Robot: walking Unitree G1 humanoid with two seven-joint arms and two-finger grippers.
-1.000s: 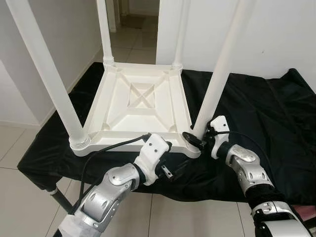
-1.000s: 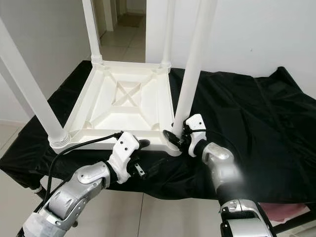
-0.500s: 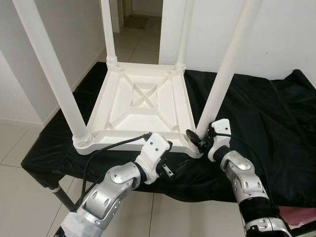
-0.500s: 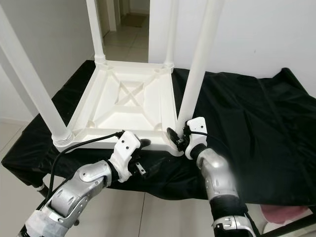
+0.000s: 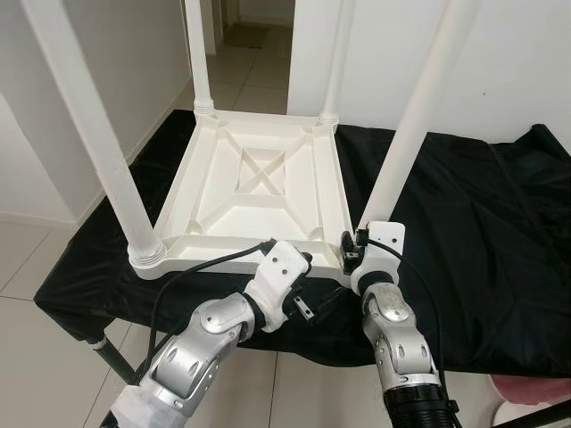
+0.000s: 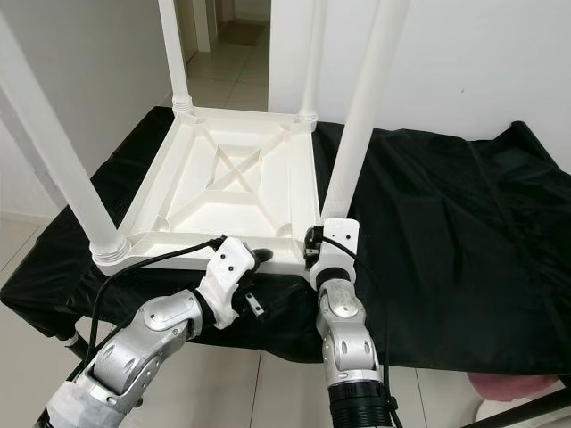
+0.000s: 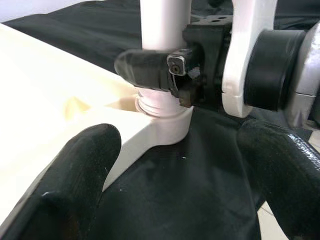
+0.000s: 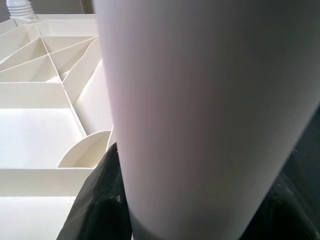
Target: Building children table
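Right gripper (image 5: 351, 252) clamps the near-right leg (image 5: 412, 134) at its socket, presumably to seat it, while the left gripper (image 5: 303, 276), fingers spread, waits at 6 o'clock of the inverted tabletop (image 5: 254, 192) on black cloth (image 5: 464, 214).

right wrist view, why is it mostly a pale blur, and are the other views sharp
Right wrist view: the table leg sits so near the lens that it goes soft and shaded. Left wrist view: its own fingers are blurred, the right end effector fairly clear. Left eye view: evenly lit and sharp.
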